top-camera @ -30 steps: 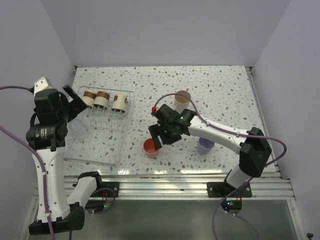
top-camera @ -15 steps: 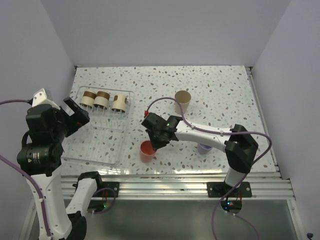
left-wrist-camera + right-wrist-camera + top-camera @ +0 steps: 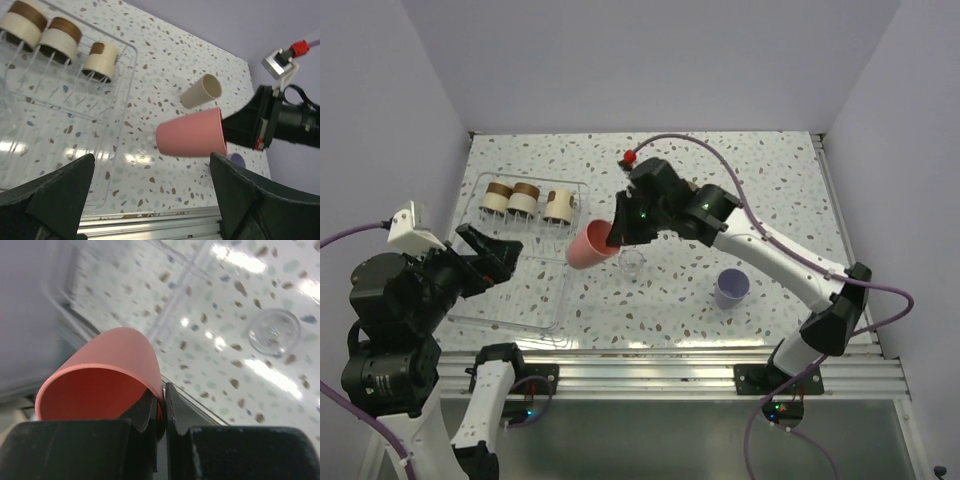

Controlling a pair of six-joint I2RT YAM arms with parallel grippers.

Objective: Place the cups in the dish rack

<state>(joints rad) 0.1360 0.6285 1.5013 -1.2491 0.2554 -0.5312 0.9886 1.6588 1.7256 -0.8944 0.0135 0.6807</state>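
Coral-red cup (image 3: 588, 245) tipped on its side in mid-air above the speckled table (image 3: 770, 180), just right of the dish rack (image 3: 516, 318). Clearest in the right wrist view: cup wall pinched at the rim between the two nearly closed fingers of the right gripper (image 3: 163, 401). Shown by the left wrist view alone: tall beige cup (image 3: 201, 91) beyond the coral one, hidden from the top camera by the right arm. Plain only from above: lavender cup (image 3: 732, 288), upright, well apart to the right. Counted across the views: three cream cups with brown bands (image 3: 525, 200) in a row at the rack's far end; one clear cup (image 3: 632, 263) on the table near the held cup; one each of coral, beige and lavender. Raised over the rack's left side, left gripper (image 3: 492, 252), fingers spread wide, holding nothing.
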